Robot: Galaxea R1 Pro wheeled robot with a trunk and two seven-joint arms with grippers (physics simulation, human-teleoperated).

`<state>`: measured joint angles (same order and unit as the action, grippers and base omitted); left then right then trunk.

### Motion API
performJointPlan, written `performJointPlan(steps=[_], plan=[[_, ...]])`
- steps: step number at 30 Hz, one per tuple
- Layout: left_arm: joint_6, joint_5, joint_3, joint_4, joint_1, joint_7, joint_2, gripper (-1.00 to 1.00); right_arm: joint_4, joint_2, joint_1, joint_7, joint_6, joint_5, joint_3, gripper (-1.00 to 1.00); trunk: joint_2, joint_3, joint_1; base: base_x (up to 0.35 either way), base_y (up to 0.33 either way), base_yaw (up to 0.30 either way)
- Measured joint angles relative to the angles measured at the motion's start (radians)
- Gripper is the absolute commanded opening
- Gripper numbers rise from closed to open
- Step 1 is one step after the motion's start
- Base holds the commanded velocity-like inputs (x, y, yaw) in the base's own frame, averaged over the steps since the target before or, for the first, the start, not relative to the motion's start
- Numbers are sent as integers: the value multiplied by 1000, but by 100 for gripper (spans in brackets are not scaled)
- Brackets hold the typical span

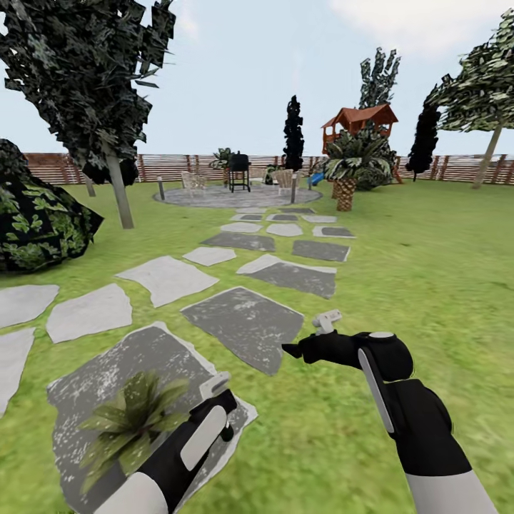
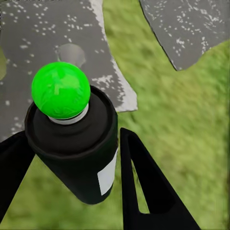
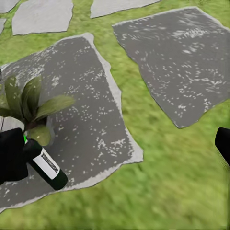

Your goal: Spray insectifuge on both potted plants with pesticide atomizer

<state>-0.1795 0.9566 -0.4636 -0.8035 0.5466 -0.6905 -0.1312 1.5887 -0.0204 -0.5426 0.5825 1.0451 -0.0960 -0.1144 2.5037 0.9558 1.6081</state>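
My left gripper (image 2: 72, 134) is shut on the pesticide atomizer (image 2: 76, 158), a dark bottle with a white label and a bright green ball on top. The right wrist view shows the atomizer (image 3: 45, 166) slanting just beside a potted plant (image 3: 28, 108). That potted plant (image 1: 132, 421), a low rosette of broad green leaves, sits on a grey slab (image 1: 107, 371) in the garden, close to my left gripper (image 1: 220, 405). My right gripper (image 1: 289, 350) hovers open over the grass further right, with nothing in it; one finger (image 3: 223, 146) shows.
Grey stepping slabs (image 1: 246, 325) lead across the lawn to a round paved patch with a grill (image 1: 239, 171). A dark bush (image 1: 36, 221) and a tree trunk (image 1: 118, 193) stand to the left, a palm (image 1: 346, 178) far ahead, and a slat fence (image 1: 171, 165) behind.
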Motion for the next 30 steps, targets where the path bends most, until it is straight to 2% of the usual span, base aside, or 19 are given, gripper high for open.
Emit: performJointPlan(steps=[3,5,8,18,26,28,29,30], plan=[[25,21,40,1,-5,-32,-6,-100,0,1,0,-1,0,-3,-1,100,0,0,0,51,-169,280],[57,82,67,6,-12,-80,-1,-100,-1,1,0,-2,-1,-6,-1,100,0,0,0,15,-49,285],[78,113,79,3,-31,-100,4,-100,-1,1,0,-2,-1,-8,-2,100,0,0,0,6,-21,286],[83,129,90,8,-43,-99,7,-100,-1,1,2,-2,-1,-6,-2,100,0,0,0,43,-3,277],[76,138,89,16,-43,-94,3,-100,0,1,3,-2,0,-6,-2,100,0,0,0,266,-143,55],[61,175,89,34,-43,-96,2,-100,0,1,3,-2,0,-9,-1,100,0,0,0,236,-232,4],[45,220,89,59,-41,-98,2,-100,1,1,3,-2,0,-10,-1,100,0,0,0,186,-188,2],[37,243,89,76,-39,-99,2,-100,1,1,3,-2,0,-10,0,100,0,0,0,95,-96,1]])
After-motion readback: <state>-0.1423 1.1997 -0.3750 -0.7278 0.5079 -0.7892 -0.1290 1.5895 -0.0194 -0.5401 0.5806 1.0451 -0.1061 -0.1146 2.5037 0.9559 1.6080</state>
